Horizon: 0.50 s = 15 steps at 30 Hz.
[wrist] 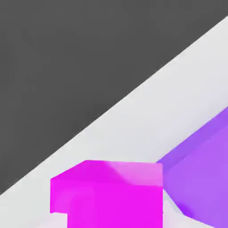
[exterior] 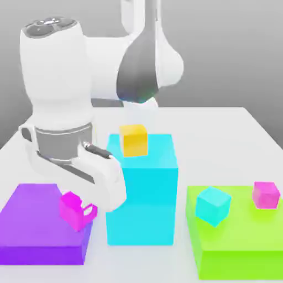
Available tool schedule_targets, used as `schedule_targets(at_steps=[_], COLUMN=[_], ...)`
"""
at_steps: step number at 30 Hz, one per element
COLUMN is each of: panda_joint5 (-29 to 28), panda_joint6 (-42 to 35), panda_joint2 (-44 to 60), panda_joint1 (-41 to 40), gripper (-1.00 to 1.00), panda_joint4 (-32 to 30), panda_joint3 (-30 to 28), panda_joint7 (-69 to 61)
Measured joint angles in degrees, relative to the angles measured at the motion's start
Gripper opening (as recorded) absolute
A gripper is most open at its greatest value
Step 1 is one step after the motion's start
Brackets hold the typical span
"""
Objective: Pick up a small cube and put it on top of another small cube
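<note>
The small magenta cube (exterior: pixel 69 208) is held in the air at the right end of a flat purple block (exterior: pixel 33 218), on the exterior view's left. My gripper (exterior: pixel 77 212) reaches down from the white hand and is shut on this cube; one white fingertip (exterior: pixel 90 210) shows at the cube's right side. Up close in the hand view, the magenta cube (wrist: pixel 107 191) appears beside the purple block (wrist: pixel 200 173). The small yellow-orange cube (exterior: pixel 135 139) stands on top of a tall cyan block (exterior: pixel 142 193) in the middle, higher than the gripper and to its right.
A flat green block (exterior: pixel 237 249) on the exterior view's right carries a small cyan cube (exterior: pixel 213 205) and a pinker small cube (exterior: pixel 266 194). The white table (exterior: pixel 221 138) lies under everything. The arm's bulky body rises above the purple block.
</note>
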Motion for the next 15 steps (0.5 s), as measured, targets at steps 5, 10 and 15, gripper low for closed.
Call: schedule_targets(at_steps=[5,10,15], panda_joint5=[-0.4,-0.3,0.0], panda_joint6=[-6.3,-12.5,-18.8], panda_joint2=[-10.4,-20.7,-31.0], panda_joint1=[0.5,1.1,1.6], gripper=[-1.0,-1.0,-1.0], panda_joint4=[-4.1,-8.1,-12.2], panda_joint3=[1.2,2.7,4.2], panda_joint7=[1.5,2.8,3.9])
